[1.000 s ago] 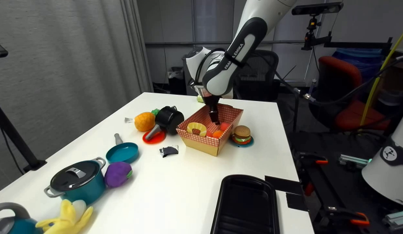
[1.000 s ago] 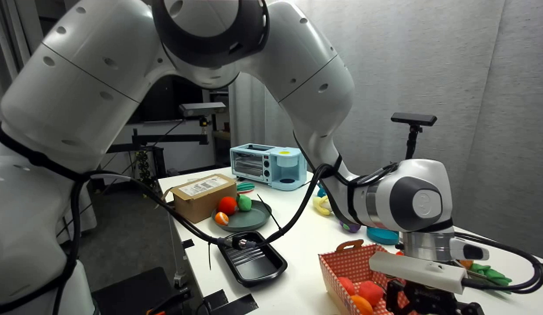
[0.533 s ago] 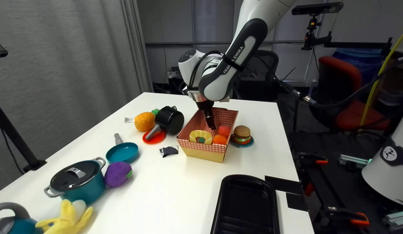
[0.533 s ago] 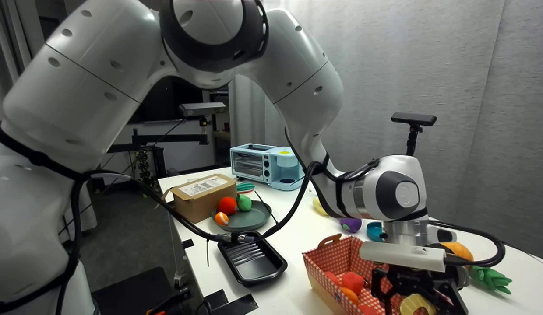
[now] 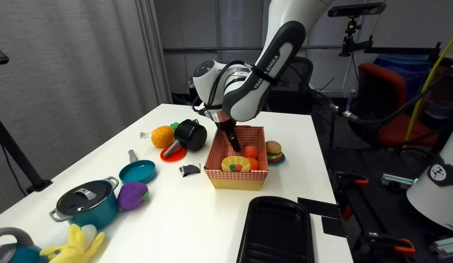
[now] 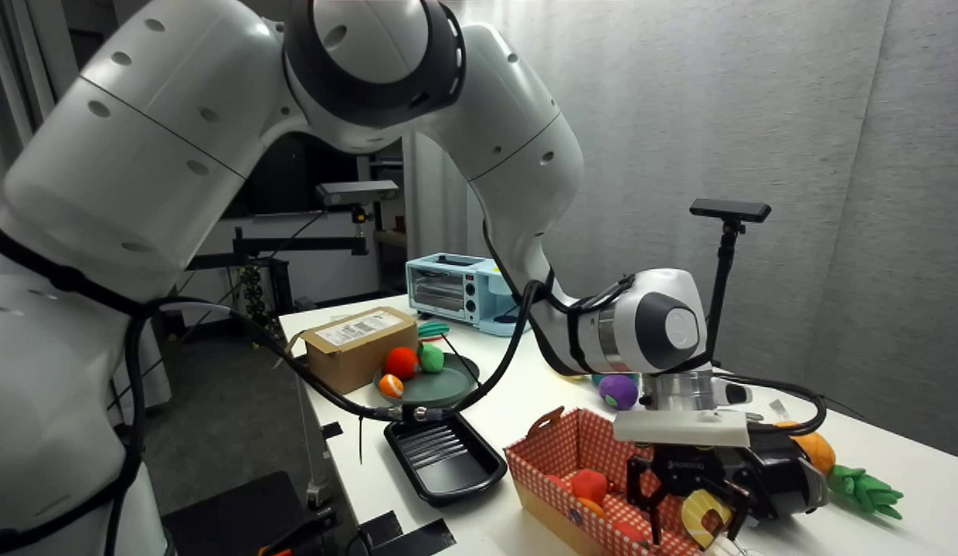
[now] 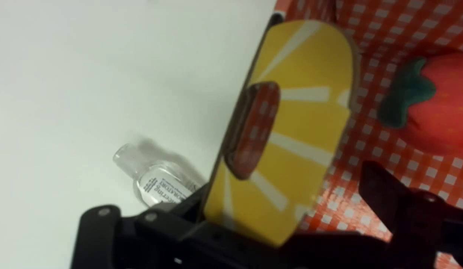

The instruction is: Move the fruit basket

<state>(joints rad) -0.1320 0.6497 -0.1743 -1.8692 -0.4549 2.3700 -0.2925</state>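
The fruit basket, tan outside and red-and-white check inside (image 5: 237,183) (image 6: 548,513), rests on the white table with red and orange play fruit in it. At its end by the robot's hand, a yellow end handle (image 7: 298,123) with a slot rises between the gripper's fingers. My gripper (image 6: 694,534) straddles that handle with its jaws wide apart. Inside the basket, in the wrist view, is a dark finger (image 7: 384,194), near a strawberry (image 7: 448,101). Outside lies the opposite finger, partly hidden behind the handle.
Near the basket are a burger (image 5: 274,148) on a teal plate, a foil wrapper (image 5: 190,169) and a black pot (image 5: 191,135). A black tray (image 5: 276,226) lies nearer the table edge. A clear bottle (image 7: 160,183) lies just outside the handle end.
Basket and gripper have shifted together, nearer the black tray in an exterior view, and the basket has turned a little. The jaws have stayed apart.
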